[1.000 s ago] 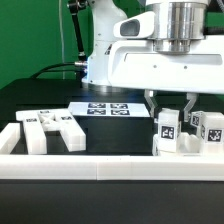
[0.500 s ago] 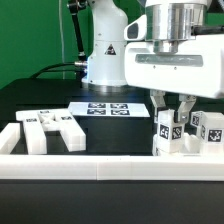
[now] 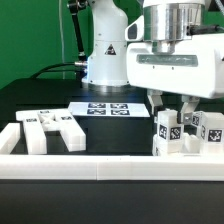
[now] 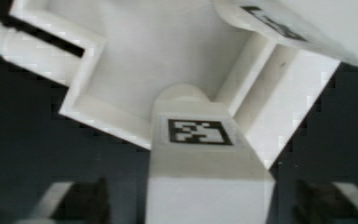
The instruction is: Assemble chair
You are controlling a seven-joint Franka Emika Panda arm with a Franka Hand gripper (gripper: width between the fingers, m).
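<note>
The chair is in loose white tagged parts. At the exterior view's right, a cluster of upright pieces (image 3: 186, 136) stands by the border wall. Another group of pieces (image 3: 50, 128) lies at the left. My gripper (image 3: 172, 108) hangs straight down over the right cluster, its fingers on either side of the top of a tagged upright piece (image 3: 167, 127). In the wrist view that piece (image 4: 201, 135) runs between the dark fingers (image 4: 87, 202), with a dark gap on each side. My gripper (image 4: 197, 206) is open and touches nothing.
The marker board (image 3: 104, 107) lies flat behind the parts, in front of the arm's white base (image 3: 105, 55). A long white border wall (image 3: 100, 166) runs along the front of the black table. A green backdrop stands behind.
The fingers have spread apart from the upright piece. Over the last second the hand has turned but held its place. The upright piece has turned; the other parts have not moved.
</note>
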